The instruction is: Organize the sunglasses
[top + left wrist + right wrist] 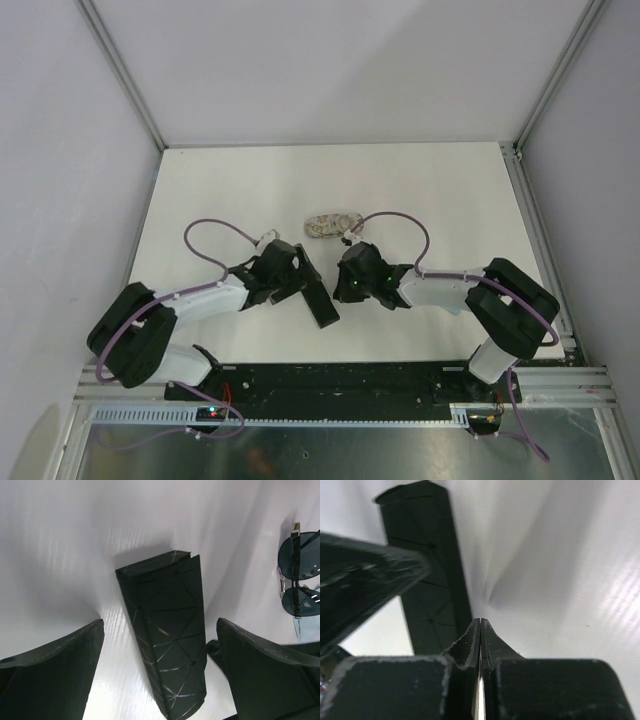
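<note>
The thin wire-frame sunglasses [299, 575] with dark rounded lenses lie at the right edge of the left wrist view, folded. In the top view they are hidden under the right arm. The chunky black-framed pair is out of view. My left gripper [160, 625] is open, its fingers [55, 665] straddling the black oblong case [167, 640] without touching it. It shows in the top view [303, 285] over that case [324, 305]. My right gripper [480, 622] is shut, with nothing visible between its fingertips. It hovers just right of the case [427, 580], near the table centre [343, 288].
The beige patterned oval case [333, 224] lies on the white table [450, 200] just beyond both grippers. White walls with metal posts enclose the table on three sides. The left gripper's finger [365, 590] crowds the left of the right wrist view.
</note>
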Robot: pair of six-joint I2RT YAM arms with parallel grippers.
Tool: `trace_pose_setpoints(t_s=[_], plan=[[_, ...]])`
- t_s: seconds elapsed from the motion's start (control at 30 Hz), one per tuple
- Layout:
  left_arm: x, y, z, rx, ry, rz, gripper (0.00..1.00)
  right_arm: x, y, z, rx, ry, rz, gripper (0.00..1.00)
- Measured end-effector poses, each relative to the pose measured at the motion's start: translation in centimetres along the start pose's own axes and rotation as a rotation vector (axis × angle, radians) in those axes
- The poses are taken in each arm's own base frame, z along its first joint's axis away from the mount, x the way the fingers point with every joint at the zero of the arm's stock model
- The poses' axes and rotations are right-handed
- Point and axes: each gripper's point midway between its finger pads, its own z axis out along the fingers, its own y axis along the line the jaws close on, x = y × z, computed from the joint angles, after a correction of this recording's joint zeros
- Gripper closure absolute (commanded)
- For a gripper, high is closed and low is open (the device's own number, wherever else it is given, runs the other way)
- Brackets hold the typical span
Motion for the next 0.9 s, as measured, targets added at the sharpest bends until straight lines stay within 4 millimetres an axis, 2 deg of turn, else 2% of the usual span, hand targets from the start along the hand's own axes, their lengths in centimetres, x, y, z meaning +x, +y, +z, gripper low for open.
trace_pose_setpoints(t_s=[0.27,0.5,0.6,0.67,0.8,0.9], plan=[[-0.4,-1.9,1.6,-0.006,0.007,0.017,0.01,-0.2,4.3,-0.3,-0.172,-0.017,-0.036,1.0],[-0.5,-2.3,2.2,-0.004,0.009,0.035,0.21,-0.2,6.3,-0.7,-0.26,-0.019,-0.057,1.0],[-0.4,-2.0,2.3,-0.012,0.012,0.052,0.25,-0.3,6.6,-0.7,-0.272,-0.025,-0.058,1.0],[-0.4,-1.9,2.3,-0.014,0.013,0.071,0.22,-0.3,6.3,-1.1,-0.268,-0.034,-0.057,1.0],[-0.3,-1.8,2.2,-0.008,0.013,0.148,0.03,-0.6,5.2,-3.3,-0.258,-0.084,-0.049,1.0],[-0.2,-1.9,2.0,0.001,0.013,0.244,0.01,-1.4,4.5,-5.8,-0.264,-0.149,-0.038,0.98]])
